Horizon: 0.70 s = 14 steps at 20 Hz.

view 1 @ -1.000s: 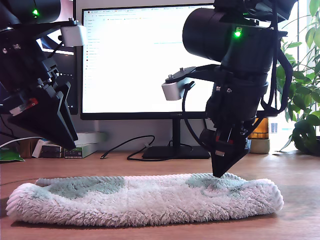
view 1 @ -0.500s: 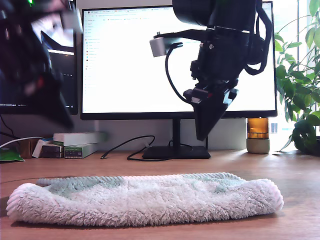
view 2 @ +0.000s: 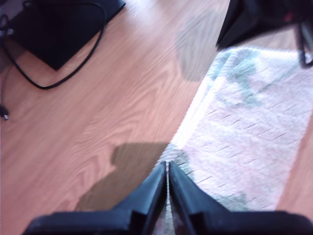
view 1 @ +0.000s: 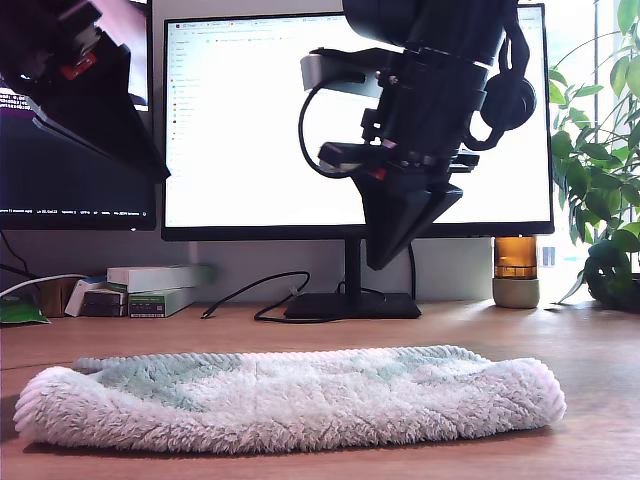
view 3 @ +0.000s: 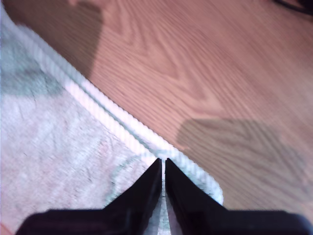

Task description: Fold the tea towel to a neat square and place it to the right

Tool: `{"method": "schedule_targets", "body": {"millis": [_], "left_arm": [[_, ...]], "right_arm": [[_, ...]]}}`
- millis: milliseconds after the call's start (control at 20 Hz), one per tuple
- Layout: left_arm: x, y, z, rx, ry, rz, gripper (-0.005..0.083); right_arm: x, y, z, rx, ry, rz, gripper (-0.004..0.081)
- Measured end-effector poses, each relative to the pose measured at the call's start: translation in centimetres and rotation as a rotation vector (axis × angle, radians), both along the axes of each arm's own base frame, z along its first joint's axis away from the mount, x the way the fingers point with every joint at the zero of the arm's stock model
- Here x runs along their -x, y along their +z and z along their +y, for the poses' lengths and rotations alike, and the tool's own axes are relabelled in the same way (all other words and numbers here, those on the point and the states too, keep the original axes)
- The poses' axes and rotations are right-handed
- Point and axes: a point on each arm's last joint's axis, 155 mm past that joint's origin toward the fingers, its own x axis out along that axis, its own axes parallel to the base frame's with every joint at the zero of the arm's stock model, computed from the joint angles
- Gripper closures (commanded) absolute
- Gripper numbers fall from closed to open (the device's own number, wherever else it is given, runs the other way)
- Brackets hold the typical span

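The wooden table (view 1: 600, 400) carries everything. At its back stands a bright monitor (view 1: 260, 120), with a darker second screen (view 1: 60, 190) at the exterior view's left.

The tea towel (view 1: 290, 400) lies flat across the front of the table as a long, low band, clearly wider than the monitor in the exterior view. It looks folded into a strip but is not yet a square. Its ribbed hem (view 3: 112, 122) runs along the far edge and rounds a corner.

My second gripper (view 1: 378, 262) hangs high in front of the monitor, above the end of the tea towel at the exterior view's right. Its jaws are pressed together on nothing. My first gripper (view 1: 155, 168) hangs at the exterior view's upper left, equally clear of the cloth, also closed and empty. I judge both are raised for a fresh approach to the short ends, so each must spread before it can take the thick pile.

Behind the tea towel are the monitor base (view 1: 350, 303) and a loose black cable (view 1: 240, 290), both clear of the cloth. Stacked boxes (view 1: 150, 285) sit at the exterior view's left, and an amber jar (view 1: 516, 270) and a plant (view 1: 600, 200) at its right. The bare table at the exterior view's right seems free for placing.
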Motion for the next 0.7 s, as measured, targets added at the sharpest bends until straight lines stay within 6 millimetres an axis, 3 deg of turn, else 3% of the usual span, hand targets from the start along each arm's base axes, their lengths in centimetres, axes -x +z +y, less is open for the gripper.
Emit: {"method": "schedule_targets", "body": {"millis": [150, 300, 450, 550, 700], "left_arm": [[0.5, 0.6, -0.4, 0.036, -0.019, 0.007, 0.0797], [0.5, 2.6, 0.0, 0.104, -0.009, -0.027, 0.0797], [0.5, 3.8, 1.0, 0.16, 0.015, -0.086, 0.0797], [1.0, 3.5, 1.1, 0.193, 0.02, -0.106, 0.0797], [2.1, 1.7, 1.5, 0.225, 0.046, -0.088, 0.0797]], "right_arm": [[-0.1, 0.9, 0.0, -0.02, -0.011, -0.018, 0.0777], [-0.7, 4.6, 0.1, -0.096, -0.022, -0.129, 0.0777], [0.4, 7.4, -1.2, -0.162, -0.032, -0.225, 0.0777], [1.4, 6.9, -2.1, -0.181, -0.025, -0.26, 0.0777], [3.1, 3.7, -3.3, -0.162, 0.01, -0.265, 0.0777]]}}
